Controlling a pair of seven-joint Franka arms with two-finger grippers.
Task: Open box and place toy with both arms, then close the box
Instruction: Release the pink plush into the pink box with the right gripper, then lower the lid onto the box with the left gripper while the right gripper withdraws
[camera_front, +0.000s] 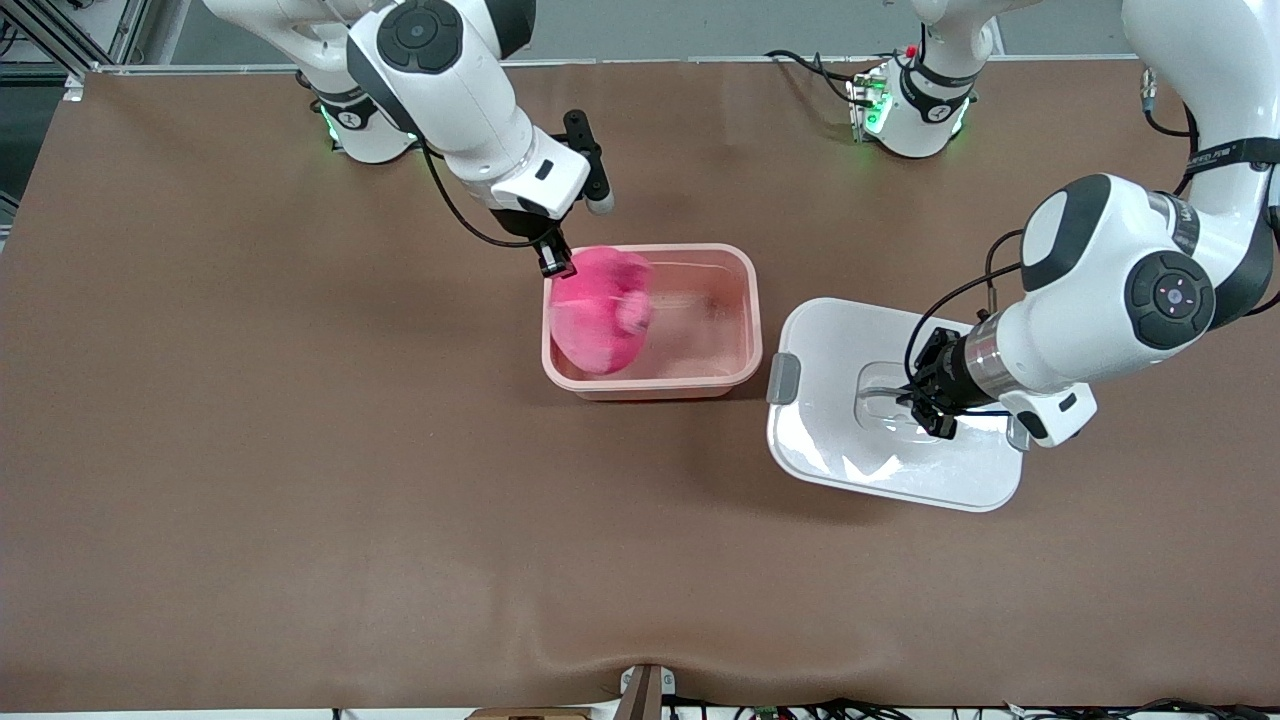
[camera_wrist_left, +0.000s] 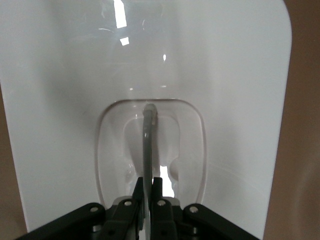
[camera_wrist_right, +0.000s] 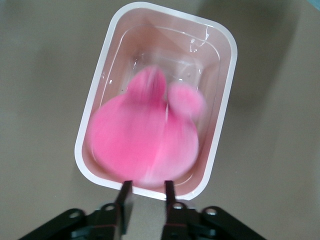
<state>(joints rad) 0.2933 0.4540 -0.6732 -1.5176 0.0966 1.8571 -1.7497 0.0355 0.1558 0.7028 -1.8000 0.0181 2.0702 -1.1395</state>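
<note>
The box (camera_front: 752, 300), a pale pink tub, stands open in the middle of the table. The bright pink toy (camera_front: 600, 320) shows blurred inside it, at the end toward the right arm. High above that end's rim, my right gripper (camera_front: 553, 262) is open with nothing between its fingers; the right wrist view shows the toy (camera_wrist_right: 145, 145) in the box (camera_wrist_right: 220, 115) below the right gripper (camera_wrist_right: 148, 186). The white lid (camera_front: 830, 450) is beside the box, toward the left arm's end. My left gripper (camera_front: 925, 410) is shut on the lid's clear handle (camera_wrist_left: 147, 145), with the left gripper (camera_wrist_left: 148, 182) clamped on that thin bar.
Brown table cover all around. A grey clip (camera_front: 783, 378) on the lid's edge faces the box. The arms' bases stand along the table's edge farthest from the front camera.
</note>
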